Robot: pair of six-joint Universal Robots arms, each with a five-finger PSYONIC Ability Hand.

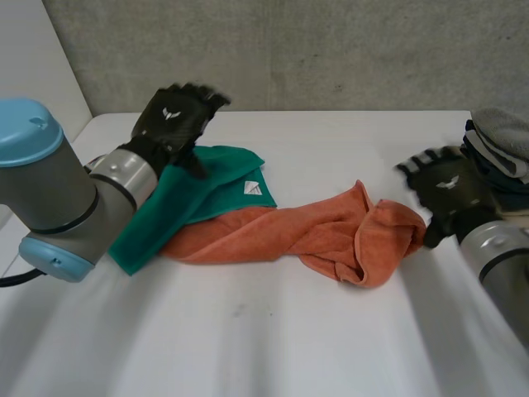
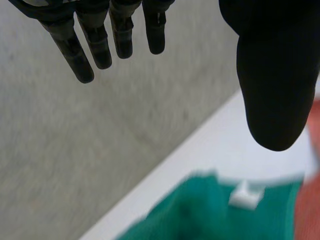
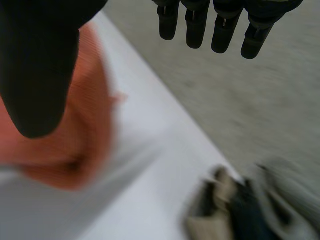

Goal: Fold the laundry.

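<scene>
**Two towels, one stack, two empty hands**

Head view: one green towel point(image 1: 194, 203) and one orange towel point(image 1: 314, 236) lie rumpled and overlapping on the table point(image 1: 273, 331). One folded stack point(image 1: 504, 149) sits at its right edge. The left hand point(image 1: 178, 116) hovers over the green towel's far edge. The right hand point(image 1: 446, 186) is just beside the orange towel's end.

Left wrist view: fingers straight, thumb apart, nothing held. One white tag point(image 2: 246, 195) shows on the green towel.

Right wrist view: fingers straight, thumb apart, nothing held.

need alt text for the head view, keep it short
A rumpled orange towel lies across a white table, one end against a green towel. The left hand is open above the green towel, the right hand open by the orange towel's other end, near a stack of cloths.
</scene>
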